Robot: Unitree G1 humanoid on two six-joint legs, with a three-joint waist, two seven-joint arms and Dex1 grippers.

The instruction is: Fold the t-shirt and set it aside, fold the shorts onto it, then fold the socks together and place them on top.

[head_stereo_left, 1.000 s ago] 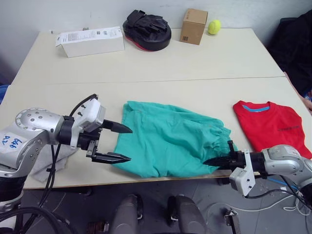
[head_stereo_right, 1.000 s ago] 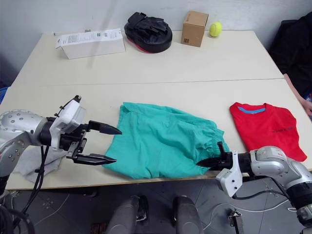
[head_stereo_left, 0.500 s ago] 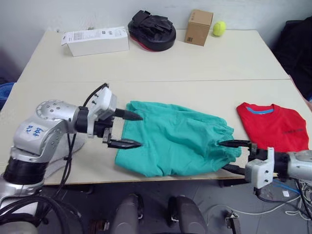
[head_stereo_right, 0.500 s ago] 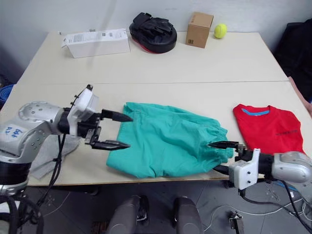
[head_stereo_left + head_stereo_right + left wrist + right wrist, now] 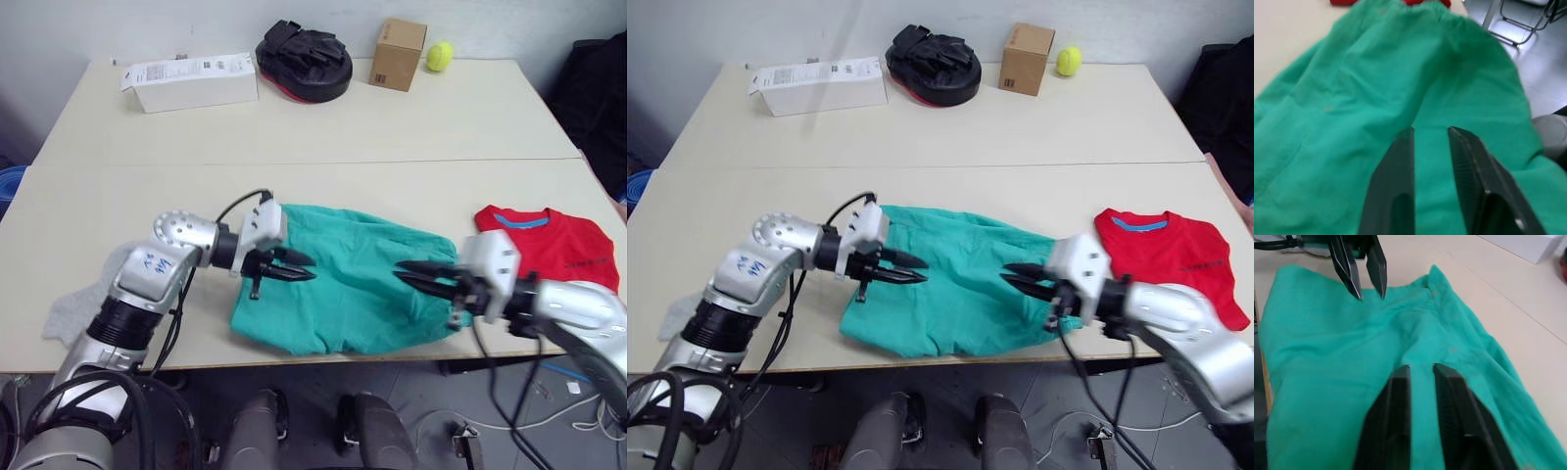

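The teal-green shorts are lying spread near the table's front edge, between the 2 grippers. The left gripper is being held over the shorts' left part, fingers parted by a narrow gap, nothing grasped. The right gripper is being held over their right part, likewise slightly parted and empty. The red t-shirt is lying flat just beside the shorts, at the right.
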